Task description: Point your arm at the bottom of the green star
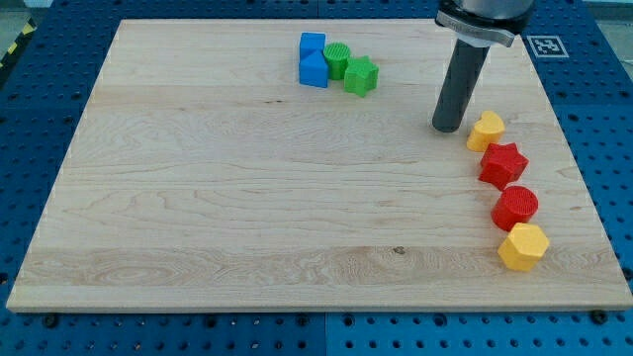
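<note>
The green star (361, 75) lies near the view's top, centre-right, on the wooden board (247, 198). A green round block (337, 60) touches its upper left, and two blue blocks (314, 59) sit just left of that. My tip (448, 128) rests on the board to the star's right and a little lower, well apart from it. The tip stands just left of a yellow heart-shaped block (485, 131).
Down the view's right side run a red star (503, 164), a red round block (515, 208) and a yellow hexagon (523, 246). The blue pegboard table (40, 119) surrounds the board. A fiducial tag (543, 44) sits at the top right.
</note>
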